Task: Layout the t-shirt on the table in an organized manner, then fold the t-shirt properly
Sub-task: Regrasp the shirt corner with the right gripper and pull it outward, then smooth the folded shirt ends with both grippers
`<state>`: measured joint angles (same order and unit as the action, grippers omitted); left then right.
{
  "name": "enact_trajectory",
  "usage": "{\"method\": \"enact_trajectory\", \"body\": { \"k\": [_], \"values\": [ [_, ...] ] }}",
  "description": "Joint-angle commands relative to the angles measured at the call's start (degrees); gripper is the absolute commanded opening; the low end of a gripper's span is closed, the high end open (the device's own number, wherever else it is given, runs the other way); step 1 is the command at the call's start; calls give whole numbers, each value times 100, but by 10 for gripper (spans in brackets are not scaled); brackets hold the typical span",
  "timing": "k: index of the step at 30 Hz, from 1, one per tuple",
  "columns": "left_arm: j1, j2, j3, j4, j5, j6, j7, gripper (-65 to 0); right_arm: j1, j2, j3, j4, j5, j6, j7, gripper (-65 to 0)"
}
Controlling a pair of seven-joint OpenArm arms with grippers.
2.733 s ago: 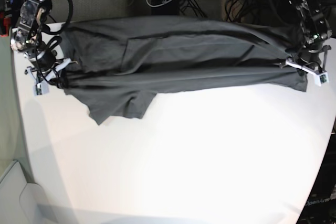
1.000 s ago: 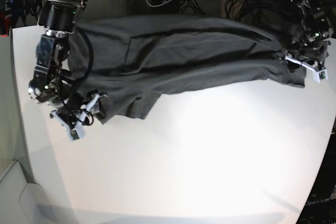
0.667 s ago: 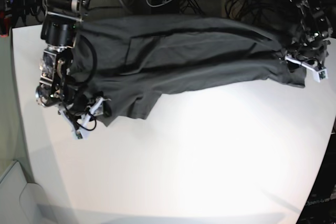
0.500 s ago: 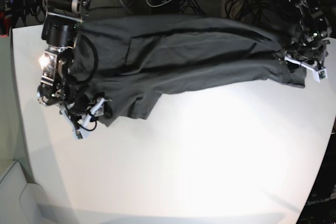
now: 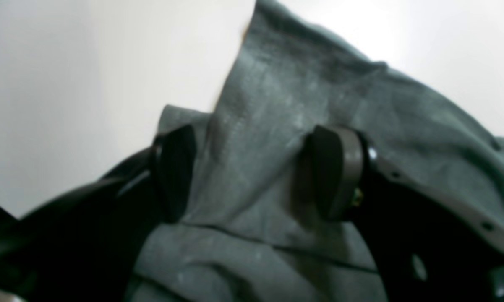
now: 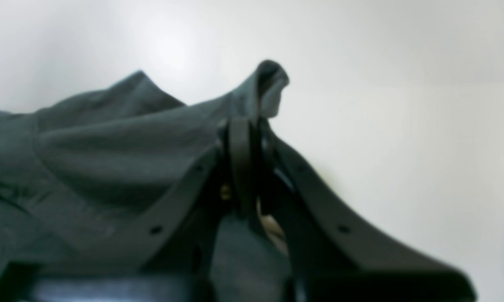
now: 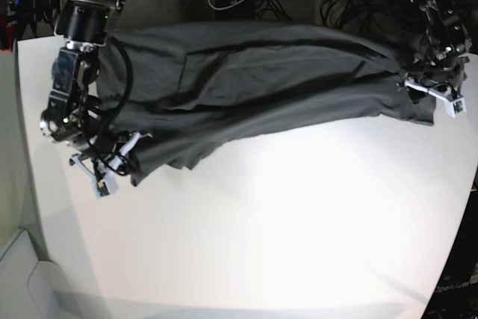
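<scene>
1. Right gripper [image 6: 252, 138]: jaws clamped together on a thin pinch of the t-shirt [image 7: 254, 72]. A small peak of cloth pokes up past the fingertips in the right wrist view. In the base view this gripper [image 7: 123, 156] sits at the shirt's near-left corner.
2. Left gripper [image 5: 252, 172]: pads [image 5: 335, 172] stand apart with a ridge of cloth between them. Fabric fills the gap and appears to touch both pads; whether it is a firm hold I can't tell. In the base view it [image 7: 427, 89] sits at the shirt's right end.
3. Shirt lies stretched left to right across the far part of the table [image 7: 284, 229], bunched in long lengthwise folds, not flat.
4. Edges: the far edge runs along the table's far rim. The near edge sags lowest at the left corner under the right gripper and slants up toward the right end. The right end stops just short of the table's right rim.
5. Open room: the near half of the tabletop is bare white from left to right. Bare strip also left of the right arm.
</scene>
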<state>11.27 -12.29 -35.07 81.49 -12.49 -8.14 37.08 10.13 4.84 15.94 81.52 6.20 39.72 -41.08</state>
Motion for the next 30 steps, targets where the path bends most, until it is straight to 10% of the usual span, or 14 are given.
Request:
{"method": "enact_trajectory", "body": {
  "k": [1,12,30],
  "values": [
    [-6,-41,-5,22,23,10,94,-222,11,21,1,328,106,28,60,-650],
    [-111,-41,4,-4,32,10,121,-222,-1615,-163,1,3035,106,28,-644,-650],
    [-85,-50,4,-4,32,1,121,-222,-2881,-137,300,2895,88,28,-644,-650]
  ]
}}
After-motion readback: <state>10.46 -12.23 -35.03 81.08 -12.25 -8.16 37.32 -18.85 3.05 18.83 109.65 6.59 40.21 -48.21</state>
